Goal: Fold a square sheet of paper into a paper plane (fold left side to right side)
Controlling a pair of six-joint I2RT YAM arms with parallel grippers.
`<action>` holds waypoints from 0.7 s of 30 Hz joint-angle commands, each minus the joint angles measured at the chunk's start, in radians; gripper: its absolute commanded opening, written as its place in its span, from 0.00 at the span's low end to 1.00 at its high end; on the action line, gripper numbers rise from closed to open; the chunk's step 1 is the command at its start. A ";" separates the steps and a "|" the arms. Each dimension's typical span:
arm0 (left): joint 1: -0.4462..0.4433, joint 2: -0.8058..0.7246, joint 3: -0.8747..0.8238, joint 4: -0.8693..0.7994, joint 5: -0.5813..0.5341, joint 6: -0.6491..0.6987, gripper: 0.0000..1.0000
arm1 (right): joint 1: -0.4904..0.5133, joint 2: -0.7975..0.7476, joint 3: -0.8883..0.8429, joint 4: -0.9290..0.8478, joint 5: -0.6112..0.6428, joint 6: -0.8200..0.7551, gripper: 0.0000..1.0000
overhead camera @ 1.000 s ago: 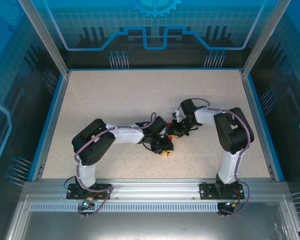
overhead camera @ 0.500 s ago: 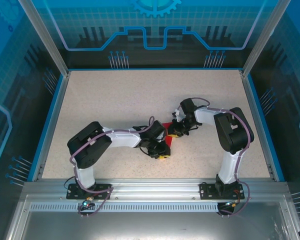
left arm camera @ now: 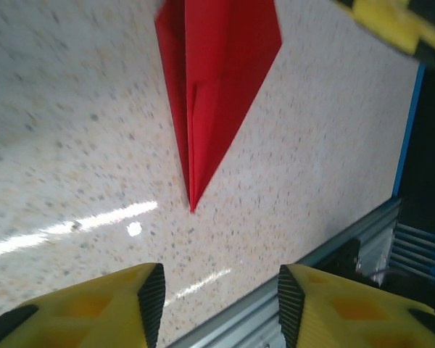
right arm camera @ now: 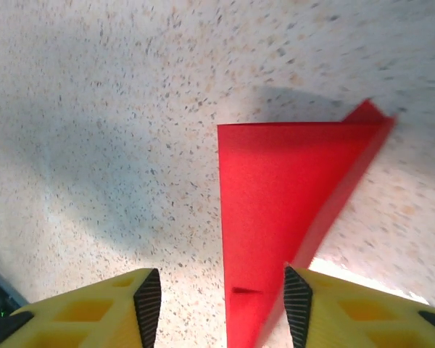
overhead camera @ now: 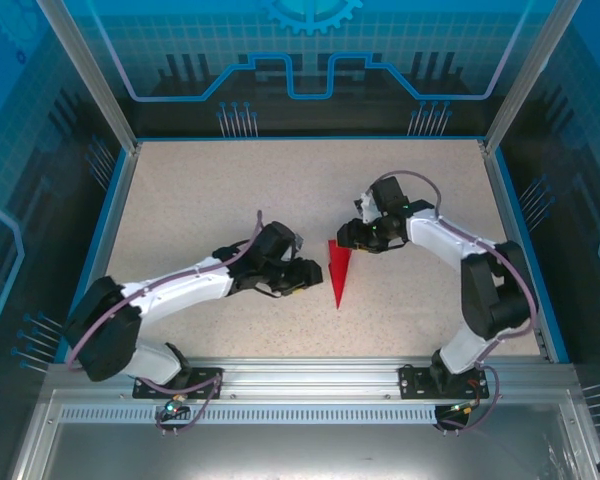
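The paper plane (overhead camera: 338, 272) lies flat on the speckled table (overhead camera: 200, 200) as a narrow bright red dart, its tip toward the near edge. My left gripper (overhead camera: 308, 274) hovers just left of it, open, nothing between its fingers. In the left wrist view the paper plane (left arm camera: 210, 87) sits ahead of the left gripper (left arm camera: 221, 308), apart from it. My right gripper (overhead camera: 346, 238) stands at the dart's wide far end, open. From the right wrist, the paper plane (right arm camera: 283, 210) lies on the table under the gap of the right gripper (right arm camera: 221, 312), ungripped.
A blue rim (overhead camera: 108, 230) borders the table left, right and back. The aluminium rail (overhead camera: 300, 372) with both arm bases runs along the near edge, close to the dart's tip, and shows as the rail (left arm camera: 333, 254) in the left wrist view.
Both grippers opened and drew away from the paper. The left arm swung left, the right arm pulled back and right. The red dart, mostly covered before, now lies exposed.
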 commanded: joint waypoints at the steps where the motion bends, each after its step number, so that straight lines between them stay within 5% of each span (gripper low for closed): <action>1: 0.029 -0.060 -0.007 -0.094 -0.139 0.041 0.51 | 0.049 -0.046 -0.031 -0.119 0.149 0.020 0.58; 9: 0.056 -0.079 0.027 -0.146 -0.201 0.073 0.53 | 0.141 0.022 -0.084 -0.085 0.169 0.105 0.60; 12: 0.057 -0.082 0.026 -0.159 -0.207 0.073 0.53 | 0.160 0.062 -0.054 -0.101 0.184 0.102 0.49; 19: 0.059 -0.117 0.034 -0.200 -0.256 0.076 0.54 | 0.181 0.028 -0.010 -0.110 0.165 0.054 0.00; 21: 0.060 -0.134 0.047 -0.228 -0.287 0.086 0.54 | 0.177 -0.021 -0.019 -0.084 0.132 0.042 0.00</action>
